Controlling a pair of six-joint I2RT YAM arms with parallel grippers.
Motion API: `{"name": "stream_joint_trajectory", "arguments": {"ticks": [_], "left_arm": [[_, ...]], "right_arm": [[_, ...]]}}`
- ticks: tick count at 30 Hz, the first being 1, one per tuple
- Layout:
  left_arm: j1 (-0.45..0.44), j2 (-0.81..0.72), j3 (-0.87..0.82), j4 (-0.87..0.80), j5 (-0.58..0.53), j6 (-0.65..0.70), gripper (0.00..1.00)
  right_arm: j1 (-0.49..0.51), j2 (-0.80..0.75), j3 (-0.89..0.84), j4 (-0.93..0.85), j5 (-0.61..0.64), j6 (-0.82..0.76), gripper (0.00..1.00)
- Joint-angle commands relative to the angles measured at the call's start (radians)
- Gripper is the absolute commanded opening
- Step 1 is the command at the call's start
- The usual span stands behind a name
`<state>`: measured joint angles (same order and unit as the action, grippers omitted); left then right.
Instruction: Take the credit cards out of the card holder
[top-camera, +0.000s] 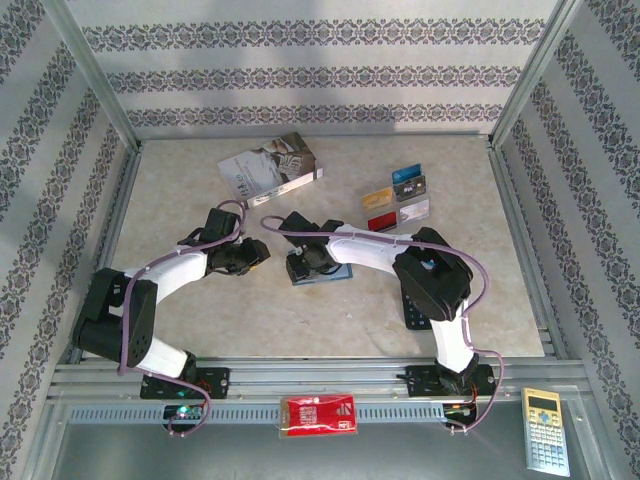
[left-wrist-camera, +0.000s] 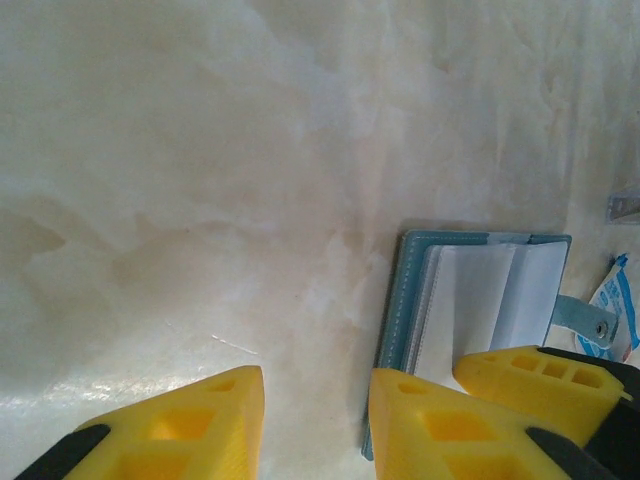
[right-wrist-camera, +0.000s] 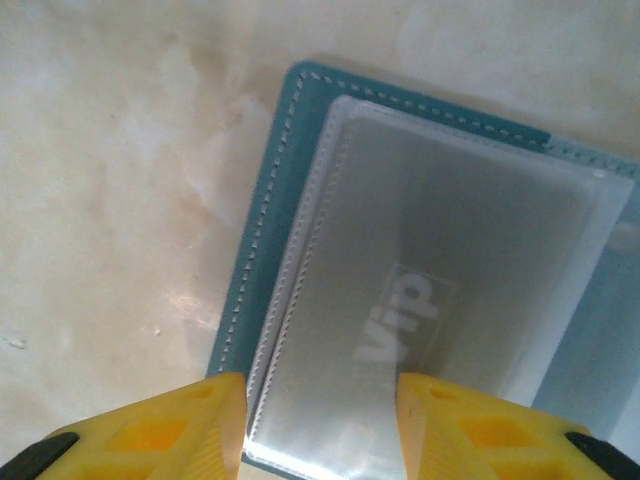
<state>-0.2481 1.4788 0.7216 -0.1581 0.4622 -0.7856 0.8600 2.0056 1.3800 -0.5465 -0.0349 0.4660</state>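
— Our left gripper (left-wrist-camera: 315, 432)?
— Jaws parted over bare table (left-wrist-camera: 200, 200), beside the open card holder (left-wrist-camera: 398, 300) mid-table.
— Our right gripper (right-wrist-camera: 320, 432)?
— Parted too, gripping nothing, above its clear sleeve (right-wrist-camera: 300, 300); we read "Vip" on the card (right-wrist-camera: 400, 320) inside

Bright, even light is thrown from overhead. In the top view, soft short shadows are cast on the pale table (top-camera: 200, 330) around the card holder (top-camera: 318, 274), and fine detail is lost to mild grain. In the left wrist view, a narrow shadow is seen along the card holder's (left-wrist-camera: 400, 310) far edge, and a speckled sheen lies to its left. In the right wrist view, the card holder's (right-wrist-camera: 262, 240) clear sleeve (right-wrist-camera: 450, 300) is dulled by grey glare, and its lettering is blurred.
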Motion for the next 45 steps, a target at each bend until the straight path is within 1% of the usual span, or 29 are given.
{"name": "stream_joint_trajectory", "arguments": {"ticks": [1,7,13,16,19,22,25,29,33,37,45], "left_arm": [[0.009,-0.009,-0.004,-0.037,-0.009,0.028,0.33],[0.009,-0.002,-0.002,-0.038,-0.007,0.033,0.33],[0.010,0.000,0.001,-0.038,-0.001,0.032,0.33],[0.009,0.003,0.005,-0.033,0.021,0.034,0.32],[0.007,0.011,0.012,-0.020,0.055,0.028,0.29],[-0.008,0.020,0.023,-0.003,0.078,0.019,0.28],[-0.029,0.033,0.039,0.002,0.079,0.016,0.27],[-0.050,0.050,0.054,0.014,0.084,0.006,0.27],[-0.070,0.067,0.068,0.023,0.088,0.000,0.27],[-0.092,0.082,0.084,0.034,0.095,-0.009,0.27],[-0.143,0.140,0.141,0.038,0.101,-0.007,0.29]], "right_arm": [[0.002,0.035,0.029,-0.069,0.025,-0.024,0.44],[0.002,0.081,0.031,-0.115,0.085,-0.023,0.41],[-0.002,0.086,0.019,-0.106,0.090,-0.004,0.29],[-0.013,0.060,0.002,-0.075,0.075,0.010,0.23],[-0.032,0.018,-0.028,-0.031,0.053,0.040,0.17],[-0.046,-0.034,-0.062,0.010,0.061,0.065,0.15],[-0.052,-0.081,-0.082,0.022,0.109,0.084,0.15],[-0.055,-0.132,-0.112,0.016,0.207,0.112,0.18],[-0.076,-0.154,-0.133,-0.030,0.300,0.174,0.22],[-0.116,-0.169,-0.166,-0.065,0.333,0.249,0.28],[-0.156,-0.247,-0.220,-0.087,0.393,0.317,0.35]]}}
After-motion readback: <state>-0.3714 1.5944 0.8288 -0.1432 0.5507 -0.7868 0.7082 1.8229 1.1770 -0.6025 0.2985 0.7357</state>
